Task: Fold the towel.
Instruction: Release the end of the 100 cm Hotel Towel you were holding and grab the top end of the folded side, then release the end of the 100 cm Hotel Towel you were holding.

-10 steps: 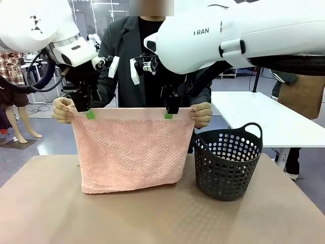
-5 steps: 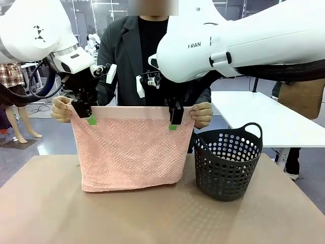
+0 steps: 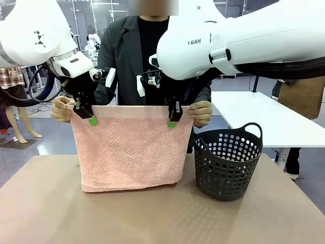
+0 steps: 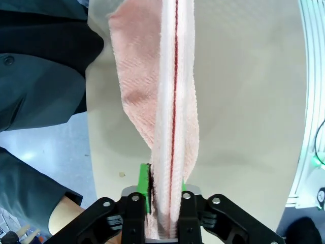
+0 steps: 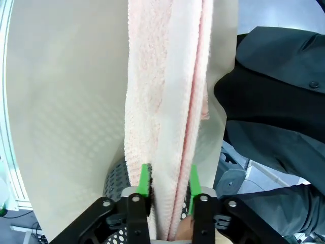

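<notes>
- Front view: grey letters "FRAN" read on my right arm's (image 3: 244,35) glossy white shell.
- Front view: the towel (image 3: 129,152) hangs as a flat pink rectangle. It is terry with a herringbone weave and a smoother band along the top hem. Its bottom edge meets the tan table (image 3: 152,218).
- Front view: my left claw (image 3: 91,118) pinches the top hem next to the person's hand (image 3: 62,109). My right claw (image 3: 172,120) pinches the hem beside the person's other hand (image 3: 202,113). Green pads sit on the cloth.
- Front view: a dark plastic basket (image 3: 228,160), round, perforated and loop-handled, stands just beside the towel.
- Left wrist view: left claw (image 4: 163,189) is pressed onto the towel (image 4: 167,101), doubled layers with a dark red seam line between the pads. A dark jacket (image 4: 40,66) is to one side and the table (image 4: 244,101) lies below.
- Right wrist view: right claw (image 5: 168,183) is clamped on the fluffy folded towel (image 5: 165,76). The basket (image 5: 114,183) rim is under it, with the jacket (image 5: 274,91) alongside.
</notes>
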